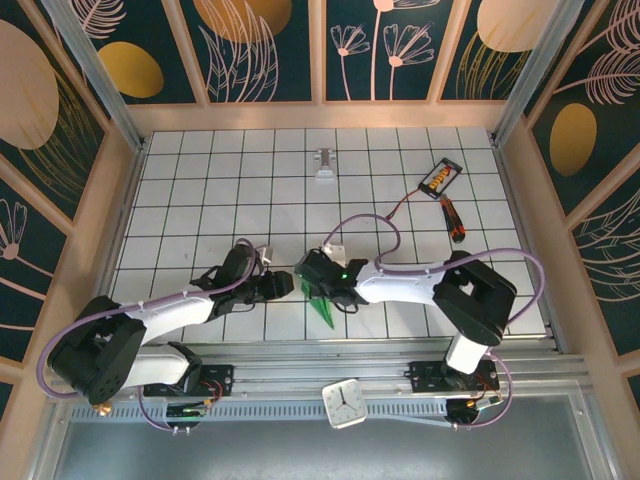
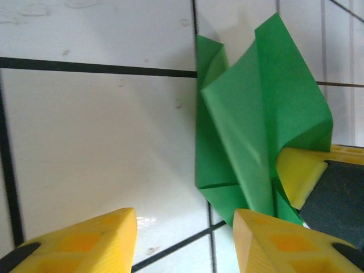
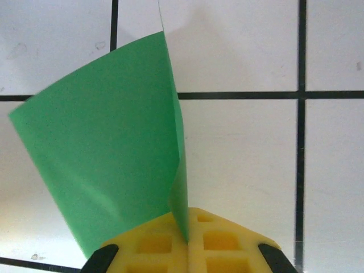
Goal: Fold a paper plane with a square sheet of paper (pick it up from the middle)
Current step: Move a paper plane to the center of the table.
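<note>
1. Now, the right gripper [image 3: 189,227] has its yellow pads pressed flat together on the green sheet of paper [image 3: 108,159]. It pinches a lower edge, so the sheet stands up off the tiled table [image 1: 200,190] instead of lying flat.
2. Look how it rises: one broad flap curls up and away from the pinch, with a crease running down into the pads. I'd judge it is held that way to pin a fold line while the other arm works.
3. Over to the left gripper [image 2: 185,219]: jaws apart, bare tile between them, nothing clamped. One of its fingers sits just beside the sheet's lower tip.
4. From that wrist camera the paper shows several folded layers and a pointed lower end. My read is partly folded, not a finished dart.
5. From above, both grippers meet nose to nose near the front middle of the table, with the green poking out below the right one.
6. Well apart at the far right lies the screwdriver [image 1: 453,220], out of the way.
7. Next, I reckon, the left jaws must take a free flap without tugging against the pinch, or the thin sheet could slip or tear.
</note>
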You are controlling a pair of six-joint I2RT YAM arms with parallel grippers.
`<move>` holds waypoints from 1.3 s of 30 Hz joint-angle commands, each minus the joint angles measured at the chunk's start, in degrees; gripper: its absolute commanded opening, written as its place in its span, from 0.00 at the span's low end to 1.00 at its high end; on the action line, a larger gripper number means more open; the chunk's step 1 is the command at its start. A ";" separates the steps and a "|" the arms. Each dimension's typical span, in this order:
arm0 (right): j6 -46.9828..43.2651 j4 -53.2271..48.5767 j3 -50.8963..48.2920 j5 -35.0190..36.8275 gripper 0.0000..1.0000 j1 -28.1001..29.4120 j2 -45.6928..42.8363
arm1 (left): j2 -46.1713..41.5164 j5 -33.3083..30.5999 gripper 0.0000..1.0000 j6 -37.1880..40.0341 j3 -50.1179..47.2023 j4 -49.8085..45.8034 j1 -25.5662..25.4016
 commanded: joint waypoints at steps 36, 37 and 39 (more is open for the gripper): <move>7.60 36.08 -25.53 -21.05 0.04 -14.76 -15.61 | 24.37 17.60 0.24 -17.46 6.22 33.77 0.21; 7.70 36.59 -25.78 -21.05 0.05 -14.83 -15.72 | 24.35 17.66 0.21 -17.54 6.70 34.22 0.22; 7.32 36.58 -26.11 -21.01 0.08 -15.26 -15.80 | 26.37 17.21 0.12 -16.91 7.73 34.63 0.17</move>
